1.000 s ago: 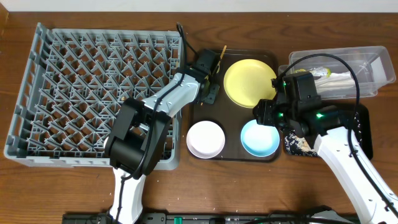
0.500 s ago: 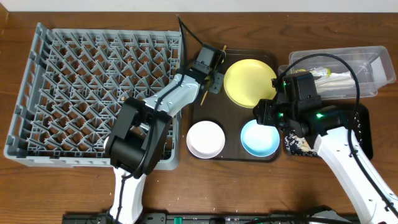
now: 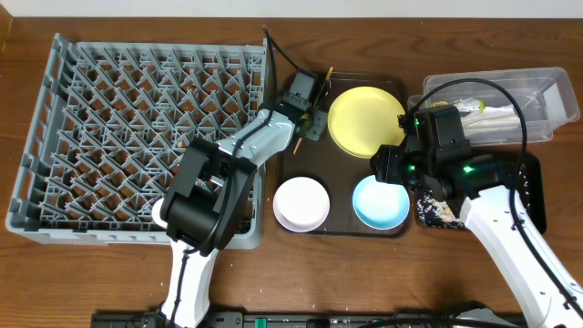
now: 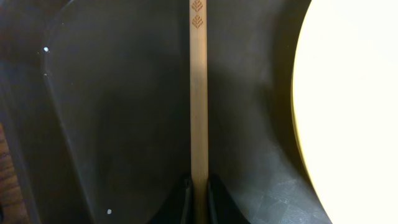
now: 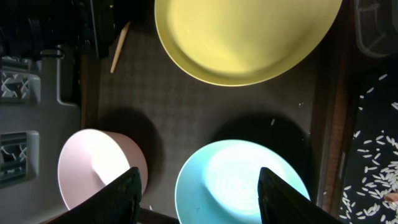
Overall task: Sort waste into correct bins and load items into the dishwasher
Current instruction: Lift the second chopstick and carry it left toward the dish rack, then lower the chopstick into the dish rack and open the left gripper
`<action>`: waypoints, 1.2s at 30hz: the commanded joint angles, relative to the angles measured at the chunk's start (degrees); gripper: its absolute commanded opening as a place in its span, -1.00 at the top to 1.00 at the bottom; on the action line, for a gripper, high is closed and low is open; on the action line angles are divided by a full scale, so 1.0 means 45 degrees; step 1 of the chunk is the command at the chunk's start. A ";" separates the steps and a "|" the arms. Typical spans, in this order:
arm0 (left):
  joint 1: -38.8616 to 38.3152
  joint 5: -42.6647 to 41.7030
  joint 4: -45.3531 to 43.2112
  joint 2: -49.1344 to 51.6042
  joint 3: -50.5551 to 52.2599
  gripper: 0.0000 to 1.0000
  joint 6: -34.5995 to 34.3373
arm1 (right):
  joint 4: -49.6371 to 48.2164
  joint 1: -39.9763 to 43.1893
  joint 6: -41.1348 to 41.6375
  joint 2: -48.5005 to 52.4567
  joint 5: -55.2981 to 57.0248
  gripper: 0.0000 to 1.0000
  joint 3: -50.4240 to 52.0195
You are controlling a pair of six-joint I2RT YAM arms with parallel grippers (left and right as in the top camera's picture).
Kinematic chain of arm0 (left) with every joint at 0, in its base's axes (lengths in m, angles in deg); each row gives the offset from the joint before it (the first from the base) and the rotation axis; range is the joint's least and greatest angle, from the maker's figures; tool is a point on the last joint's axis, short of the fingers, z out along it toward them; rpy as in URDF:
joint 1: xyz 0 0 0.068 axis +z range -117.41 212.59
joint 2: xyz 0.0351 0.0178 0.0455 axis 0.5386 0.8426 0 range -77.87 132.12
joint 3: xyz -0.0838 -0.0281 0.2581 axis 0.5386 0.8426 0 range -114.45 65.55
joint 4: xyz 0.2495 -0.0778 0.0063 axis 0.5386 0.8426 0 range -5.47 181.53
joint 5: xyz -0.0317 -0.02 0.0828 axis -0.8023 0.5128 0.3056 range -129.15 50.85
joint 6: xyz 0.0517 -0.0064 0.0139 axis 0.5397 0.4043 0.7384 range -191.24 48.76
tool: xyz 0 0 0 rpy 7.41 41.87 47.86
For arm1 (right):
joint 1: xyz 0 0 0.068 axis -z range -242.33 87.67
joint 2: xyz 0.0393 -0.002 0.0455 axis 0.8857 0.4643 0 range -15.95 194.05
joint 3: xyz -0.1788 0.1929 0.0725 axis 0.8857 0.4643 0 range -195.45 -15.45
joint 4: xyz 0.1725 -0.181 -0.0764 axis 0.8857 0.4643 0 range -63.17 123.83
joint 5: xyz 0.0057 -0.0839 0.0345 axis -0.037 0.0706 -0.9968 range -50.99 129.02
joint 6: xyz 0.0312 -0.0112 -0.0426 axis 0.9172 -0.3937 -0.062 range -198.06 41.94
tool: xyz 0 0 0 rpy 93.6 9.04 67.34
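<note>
My left gripper (image 3: 310,116) is shut on a wooden chopstick (image 4: 198,93) and holds it over the dark brown tray (image 3: 290,182), beside the yellow plate (image 3: 365,120). The chopstick also shows in the overhead view (image 3: 324,76). My right gripper (image 3: 393,169) is open and empty above the light blue bowl (image 3: 381,202). The small white bowl (image 3: 301,203) sits on the tray's front left. The grey dish rack (image 3: 137,137) is at the left. The clear tub (image 3: 501,105) holds a wrapper and napkin. The black tray (image 3: 533,196) holds rice crumbs (image 5: 376,174).
The dark brown tray's raised rim surrounds the plate and bowls. The left arm lies across the rack's right side. The clear tub and black tray stand close to the right arm. Bare wooden table (image 3: 364,273) lies along the front.
My left gripper has shifted slightly toward the tray's back edge with the chopstick in it. The right arm has not moved.
</note>
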 commanded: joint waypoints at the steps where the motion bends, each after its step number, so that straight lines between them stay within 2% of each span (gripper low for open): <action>1: 0.0058 0.0019 0.0355 0.0306 0.0102 0.85 -0.0083 | 0.0005 -0.0058 0.0107 0.0102 0.0136 -0.16 -0.0068; 3: 0.0068 0.0024 0.0413 0.0058 0.0102 0.85 -0.0403 | 0.0015 -0.0058 0.0102 0.0102 0.0136 -0.16 -0.0073; 8: 0.0068 0.0019 0.0937 -0.1491 0.0102 0.85 -0.2288 | 0.0039 -0.0058 0.0107 0.0102 0.0136 -0.16 -0.0068; 13: 0.0068 0.0024 0.2127 -0.3764 0.0102 0.85 -0.2565 | 0.0053 -0.0058 0.0102 0.0102 0.0136 -0.16 -0.0068; 20: 0.0170 0.0826 0.5576 -0.6581 0.0102 0.85 -0.2560 | 0.0053 -0.0058 0.0102 0.0102 0.0136 -0.17 -0.0073; 23: 0.0398 0.1923 0.7189 -0.6941 0.0102 0.85 -0.2565 | 0.0049 -0.0058 0.0102 0.0102 0.0136 -0.17 -0.0073; 26: 0.0772 0.2157 0.8218 -0.6883 0.0204 0.85 -0.2647 | 0.0039 -0.0058 0.0102 0.0102 0.0175 -0.18 -0.0073; 30: 0.1239 0.2132 0.8087 -0.6839 0.0884 0.85 -0.3167 | 0.0034 -0.0058 0.0102 0.0102 0.0219 -0.17 -0.0073; 36: 0.1399 0.1064 0.6980 -0.6839 0.2152 0.85 -0.3196 | 0.0024 -0.0058 0.0102 0.0102 0.0219 -0.17 -0.0073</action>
